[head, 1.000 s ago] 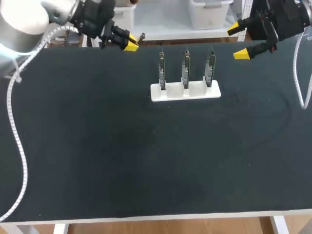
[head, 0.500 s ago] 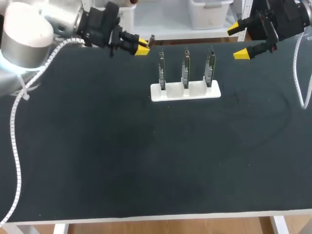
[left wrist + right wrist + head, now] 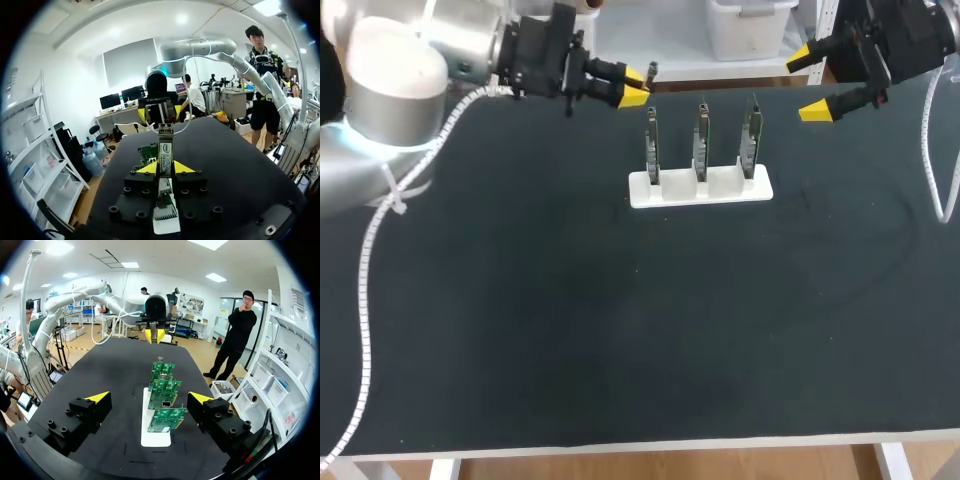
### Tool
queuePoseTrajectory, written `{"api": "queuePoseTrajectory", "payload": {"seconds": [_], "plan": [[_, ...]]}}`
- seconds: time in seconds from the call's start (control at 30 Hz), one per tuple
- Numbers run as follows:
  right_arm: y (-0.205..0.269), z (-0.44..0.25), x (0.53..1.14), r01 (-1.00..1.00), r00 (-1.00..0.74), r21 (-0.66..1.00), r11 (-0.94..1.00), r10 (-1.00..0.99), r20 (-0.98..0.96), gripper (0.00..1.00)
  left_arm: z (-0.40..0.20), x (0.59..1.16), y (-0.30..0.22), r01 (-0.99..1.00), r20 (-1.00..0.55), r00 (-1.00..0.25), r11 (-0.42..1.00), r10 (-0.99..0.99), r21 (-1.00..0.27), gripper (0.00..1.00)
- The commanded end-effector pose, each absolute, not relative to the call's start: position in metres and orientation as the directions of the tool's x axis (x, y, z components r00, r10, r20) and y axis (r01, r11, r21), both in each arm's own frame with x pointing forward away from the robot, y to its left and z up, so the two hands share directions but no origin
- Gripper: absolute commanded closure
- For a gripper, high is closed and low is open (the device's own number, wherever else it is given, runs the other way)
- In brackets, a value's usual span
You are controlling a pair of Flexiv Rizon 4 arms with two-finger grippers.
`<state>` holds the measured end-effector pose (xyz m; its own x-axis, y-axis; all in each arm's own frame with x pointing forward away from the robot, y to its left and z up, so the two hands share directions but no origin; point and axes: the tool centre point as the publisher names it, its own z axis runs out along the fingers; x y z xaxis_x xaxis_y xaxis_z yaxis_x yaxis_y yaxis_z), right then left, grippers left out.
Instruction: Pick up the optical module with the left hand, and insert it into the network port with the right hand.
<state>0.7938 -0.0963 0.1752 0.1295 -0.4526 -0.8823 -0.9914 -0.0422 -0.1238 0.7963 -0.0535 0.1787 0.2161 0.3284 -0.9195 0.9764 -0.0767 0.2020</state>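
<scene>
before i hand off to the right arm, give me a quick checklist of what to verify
1. The slim silver optical module is clamped between the left gripper yellow tips: ok.
2. The right gripper is open and empty: ok.
3. The three green circuit boards are upright in the white holder: ok.
4. The grippers are close enough to pass the module: not ok, they sit apart, one beyond each end of the board row.
5. The network port is free: cannot tell, too small.
</scene>
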Motion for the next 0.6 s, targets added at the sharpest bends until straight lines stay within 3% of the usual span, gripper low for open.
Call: {"api": "queuePoseTrajectory", "payload": {"seconds": [0.03,0.6], "plan": [[-0.096,0.176,0.792,-0.991,0.13,-0.126,-0.039,-0.454,-0.881,0.0,0.173,0.811,-0.073,0.972,-0.923,0.229,-0.115,0.309,0.202,1.0],[-0.096,0.176,0.792,-0.991,0.13,-0.126,-0.039,-0.454,-0.881,0.0,0.184,0.81,-0.119,0.958,-0.923,0.256,-0.203,0.288,0.203,1.0]]}}
